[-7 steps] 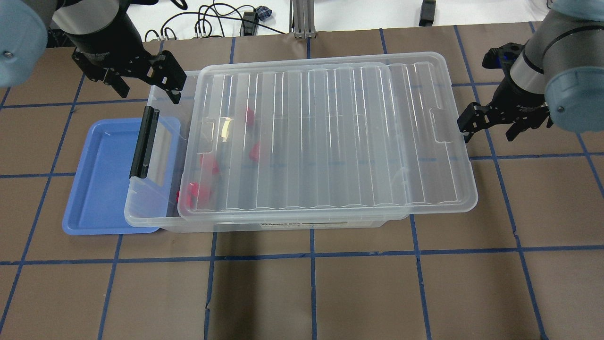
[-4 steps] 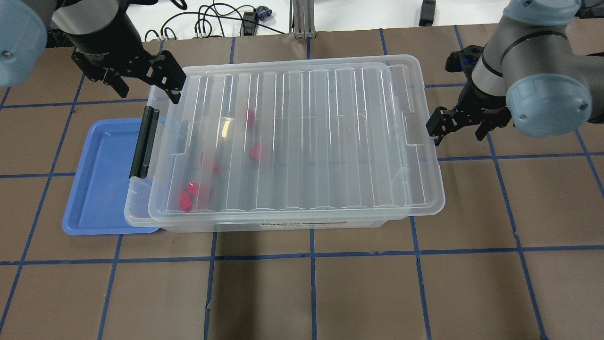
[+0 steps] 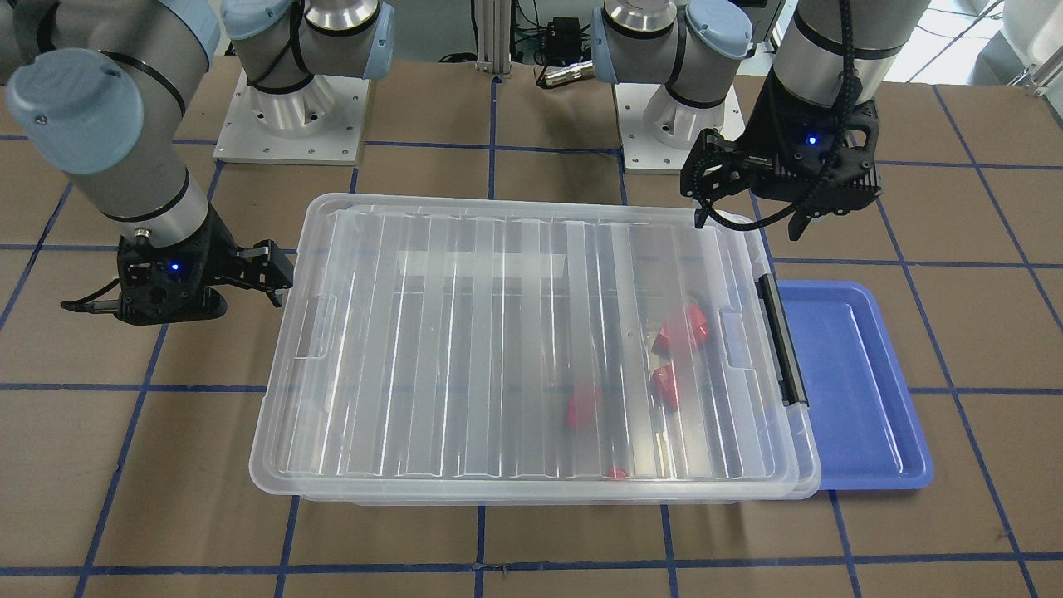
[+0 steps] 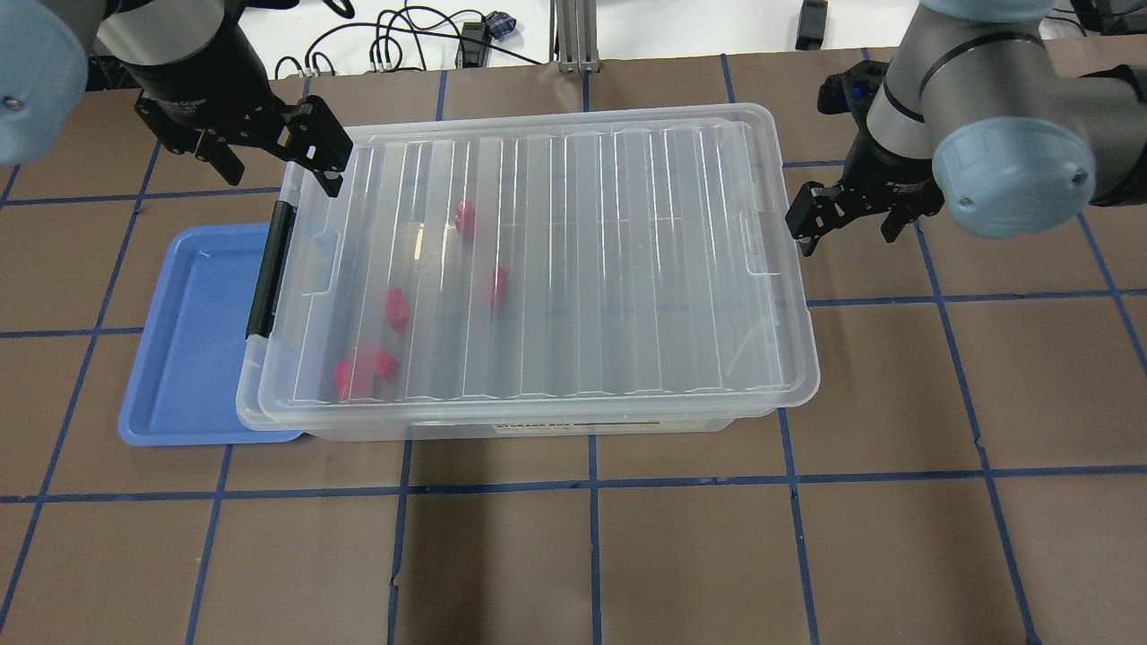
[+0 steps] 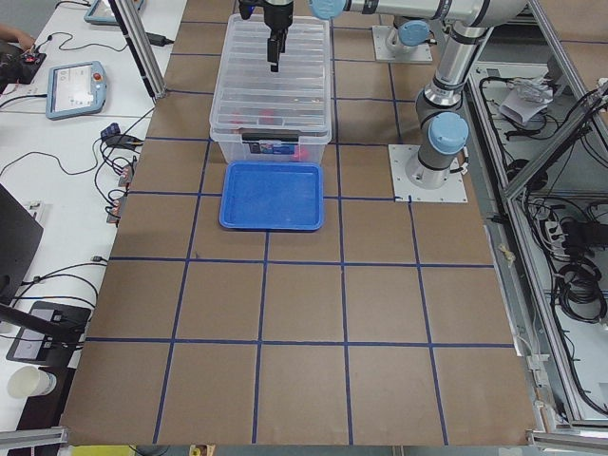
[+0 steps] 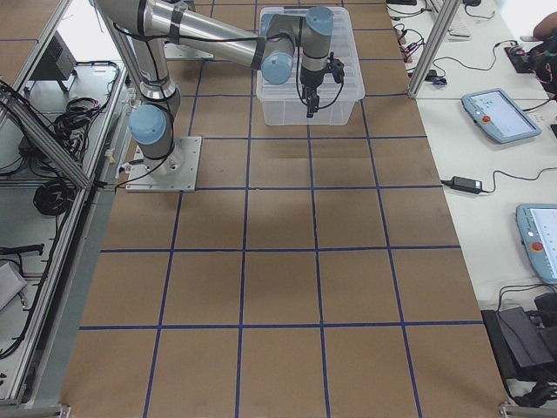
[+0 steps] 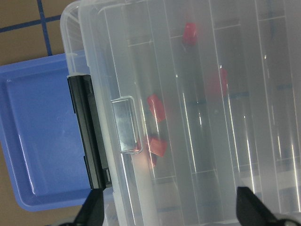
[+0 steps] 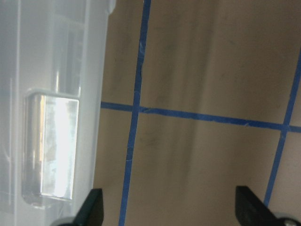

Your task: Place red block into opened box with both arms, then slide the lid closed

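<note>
The clear box [image 4: 538, 428] sits mid-table with its ribbed lid [image 4: 609, 269] covering almost all of it. Several red blocks [image 4: 397, 307] lie inside near the latch end, seen blurred through the lid [image 3: 465, 349] as red blocks [image 3: 683, 328]. My left gripper [image 4: 280, 168] hangs open over the box's far corner by the black latch bar [image 4: 269, 278]; its wrist view looks down on the lid [image 7: 197, 117]. At the lid's opposite short edge my right gripper [image 4: 847, 226] is open, one finger at that edge, holding nothing [image 8: 171, 209].
A blue tray [image 4: 188, 331] lies beside the box's latch end. Brown paper with blue tape lines covers the table. Cables and a post base sit along the far edge [image 4: 421, 40]. Both arm bases [image 3: 291, 116] stand behind the box.
The lid has slid left across the box until it covers the open end. My right gripper moved left with it, staying at its edge. The left gripper stayed put.
</note>
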You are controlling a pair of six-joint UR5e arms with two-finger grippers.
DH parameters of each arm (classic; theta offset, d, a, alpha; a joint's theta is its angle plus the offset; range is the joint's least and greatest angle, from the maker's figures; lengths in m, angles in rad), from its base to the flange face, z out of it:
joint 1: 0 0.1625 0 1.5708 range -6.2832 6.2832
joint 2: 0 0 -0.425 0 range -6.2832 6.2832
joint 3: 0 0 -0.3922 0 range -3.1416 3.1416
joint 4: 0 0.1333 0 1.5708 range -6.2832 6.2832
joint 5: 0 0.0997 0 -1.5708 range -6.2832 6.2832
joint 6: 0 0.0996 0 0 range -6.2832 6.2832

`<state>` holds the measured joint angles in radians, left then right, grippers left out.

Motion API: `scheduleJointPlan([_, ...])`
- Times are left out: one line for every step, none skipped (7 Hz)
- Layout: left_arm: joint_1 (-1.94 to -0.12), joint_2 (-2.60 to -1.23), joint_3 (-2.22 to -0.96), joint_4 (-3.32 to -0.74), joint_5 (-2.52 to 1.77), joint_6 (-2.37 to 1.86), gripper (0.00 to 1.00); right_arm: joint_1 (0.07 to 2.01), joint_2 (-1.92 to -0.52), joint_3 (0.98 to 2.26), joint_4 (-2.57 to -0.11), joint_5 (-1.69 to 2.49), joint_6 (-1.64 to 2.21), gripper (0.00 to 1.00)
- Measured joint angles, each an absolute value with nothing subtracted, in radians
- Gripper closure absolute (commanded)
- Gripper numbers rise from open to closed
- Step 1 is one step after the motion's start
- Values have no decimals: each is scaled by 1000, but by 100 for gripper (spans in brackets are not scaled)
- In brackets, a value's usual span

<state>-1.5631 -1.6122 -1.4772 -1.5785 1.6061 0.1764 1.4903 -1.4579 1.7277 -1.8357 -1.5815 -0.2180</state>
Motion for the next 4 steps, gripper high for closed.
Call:
scheduleJointPlan([-1563,-1612,-1477,-1578,1606,176,0,1497,-1485,1686,-1782,-1581,-214,0])
scheduleJointPlan([-1563,-1612,-1476,-1578,1606,176,0,1519,-1506,1628,-1708,-1581,-195,0])
scheduleJointPlan([-1563,-1613,-1476,-1578,1606,176,0,1551,-1514,1554,-1634,-1584,-156,0])
scheduleJointPlan([-1563,-1613,-1476,-1578,1606,175,0,1578,-1510,1491,-1579,-1582,-120,0])
